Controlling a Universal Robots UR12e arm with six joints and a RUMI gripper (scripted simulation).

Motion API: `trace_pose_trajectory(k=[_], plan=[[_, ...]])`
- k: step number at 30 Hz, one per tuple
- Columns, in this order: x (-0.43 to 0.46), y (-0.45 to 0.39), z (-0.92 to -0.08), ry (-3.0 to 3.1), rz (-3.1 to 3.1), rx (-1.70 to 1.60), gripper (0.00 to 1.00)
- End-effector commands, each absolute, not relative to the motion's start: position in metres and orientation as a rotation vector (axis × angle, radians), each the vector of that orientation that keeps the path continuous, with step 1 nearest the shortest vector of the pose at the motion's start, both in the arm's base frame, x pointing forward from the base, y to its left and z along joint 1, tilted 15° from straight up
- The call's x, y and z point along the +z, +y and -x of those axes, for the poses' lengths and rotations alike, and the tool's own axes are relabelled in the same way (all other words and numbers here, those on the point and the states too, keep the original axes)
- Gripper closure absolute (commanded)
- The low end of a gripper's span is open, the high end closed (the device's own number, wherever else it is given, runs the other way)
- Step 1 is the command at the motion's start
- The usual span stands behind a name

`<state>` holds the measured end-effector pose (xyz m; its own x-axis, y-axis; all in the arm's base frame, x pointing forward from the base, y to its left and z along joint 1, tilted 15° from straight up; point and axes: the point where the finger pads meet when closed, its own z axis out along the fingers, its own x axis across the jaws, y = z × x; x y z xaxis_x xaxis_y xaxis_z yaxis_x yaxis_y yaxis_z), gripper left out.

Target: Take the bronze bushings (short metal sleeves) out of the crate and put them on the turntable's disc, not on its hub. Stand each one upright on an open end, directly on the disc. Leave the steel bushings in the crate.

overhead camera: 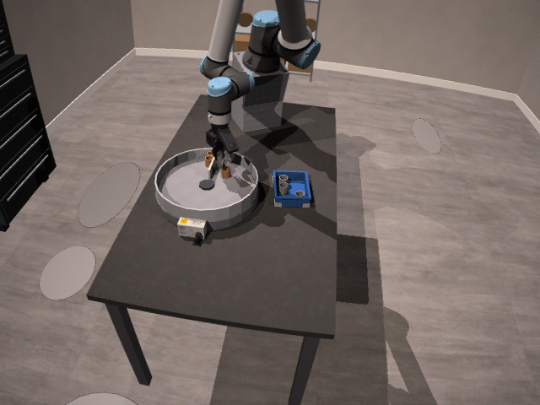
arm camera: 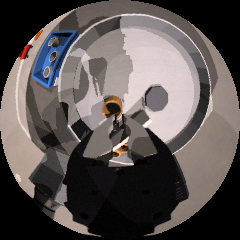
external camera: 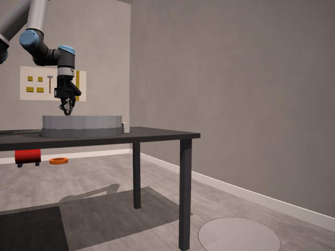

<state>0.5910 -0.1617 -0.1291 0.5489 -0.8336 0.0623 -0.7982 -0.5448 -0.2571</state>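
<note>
Clockwise from the disc's (overhead camera: pixel 183 191) (arm camera: pixel 175 65) 12 o'clock, seen from above, stand two bronze bushings (overhead camera: pixel 208 161) (arm camera: pixel 116 154); then the end effector (overhead camera: pixel 223 164) (external camera: pixel 67 114) (arm camera: pixel 119 115), nearly closed, apparently gripping nothing; a third bronze bushing (overhead camera: pixel 225 173) (arm camera: pixel 104 108), upright just beside its fingertips toward 6 o'clock; the crate (overhead camera: pixel 292 202) (arm camera: pixel 42 82) lies at 3 o'clock.

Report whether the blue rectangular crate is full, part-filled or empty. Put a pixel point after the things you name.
Part-filled: the blue rectangular crate (overhead camera: pixel 292 202) (arm camera: pixel 42 81) holds three grey steel bushings (overhead camera: pixel 283 188) (arm camera: pixel 53 56), with bare blue floor showing between them.
</note>
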Motion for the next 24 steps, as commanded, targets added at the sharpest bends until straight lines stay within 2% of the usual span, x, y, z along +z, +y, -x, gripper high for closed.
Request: trace_pose_trajectory(k=[1, 24], plan=[[-0.107, -0.164, -0.586, 1.379, 2.585, -0.263, 0.94], [-0.089, -0.166, -0.581, 1.379, 2.585, -0.263, 0.94]])
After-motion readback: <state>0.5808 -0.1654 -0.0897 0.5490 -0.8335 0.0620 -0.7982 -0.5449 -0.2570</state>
